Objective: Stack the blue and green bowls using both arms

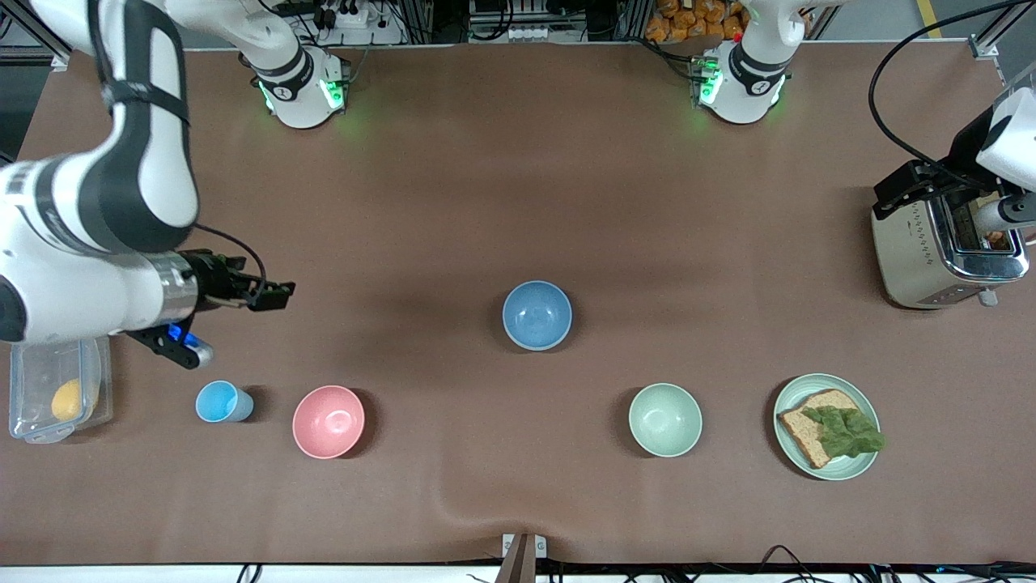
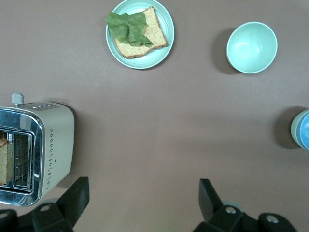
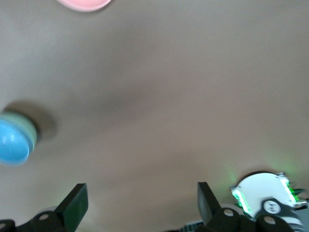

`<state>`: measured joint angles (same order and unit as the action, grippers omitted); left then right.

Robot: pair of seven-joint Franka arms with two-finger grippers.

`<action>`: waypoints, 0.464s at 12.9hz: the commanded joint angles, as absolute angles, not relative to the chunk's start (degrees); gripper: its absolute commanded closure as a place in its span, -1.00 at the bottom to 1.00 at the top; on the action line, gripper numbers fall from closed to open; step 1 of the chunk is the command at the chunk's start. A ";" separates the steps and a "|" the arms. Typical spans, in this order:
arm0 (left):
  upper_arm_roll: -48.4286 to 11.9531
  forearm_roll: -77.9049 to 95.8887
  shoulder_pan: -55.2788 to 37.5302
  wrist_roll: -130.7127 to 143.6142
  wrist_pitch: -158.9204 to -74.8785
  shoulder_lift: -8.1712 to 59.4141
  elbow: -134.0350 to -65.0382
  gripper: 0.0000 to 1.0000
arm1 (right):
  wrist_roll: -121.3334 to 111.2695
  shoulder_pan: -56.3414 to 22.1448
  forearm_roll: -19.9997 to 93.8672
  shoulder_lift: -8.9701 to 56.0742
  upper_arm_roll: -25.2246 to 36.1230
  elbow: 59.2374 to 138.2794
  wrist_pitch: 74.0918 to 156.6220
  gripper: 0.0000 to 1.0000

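Near the desk's front edge sits the green bowl [image 1: 665,419], toward the left arm's end, beside a plate [image 1: 867,465] with bread and a leaf on it. Along the same edge, toward the right arm's end, sit a pink bowl [image 1: 328,421] and a small blue cup [image 1: 223,402]. A clear box [image 1: 32,380] lies by that corner.

Farther from the front edge, in the middle of the desk, sits the blue bowl [image 1: 537,315]. Both bowls are upright and well apart.

The right pincer [image 1: 275,295] hangs over the desk above the cup, released and holding nothing. The blue bowl lies off toward the middle from it.

The left pincer [image 2: 144,200] hangs by the toaster [image 1: 943,255] at its end of the desk, wide open and empty too. The green bowl is the closer one for it, I think.
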<state>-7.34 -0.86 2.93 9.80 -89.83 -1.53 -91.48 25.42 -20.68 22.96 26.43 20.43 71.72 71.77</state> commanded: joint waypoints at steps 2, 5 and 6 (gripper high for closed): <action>-6.24 0.70 2.37 5.89 -88.68 -3.08 -92.37 -1.00 | 12.78 -11.61 10.15 12.77 6.62 77.96 70.93 -1.00; -6.33 1.75 2.29 5.63 -88.33 -3.51 -92.81 -1.00 | -3.98 -7.48 3.26 7.92 3.16 78.57 75.40 -1.00; -6.33 2.19 2.29 5.54 -88.33 -3.78 -92.99 -1.00 | -6.30 -7.12 3.17 6.52 4.21 79.88 76.37 -1.00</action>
<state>-7.08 0.25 2.78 7.00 -88.85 -1.92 -91.64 0.53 -9.74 5.03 10.25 5.11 75.28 73.41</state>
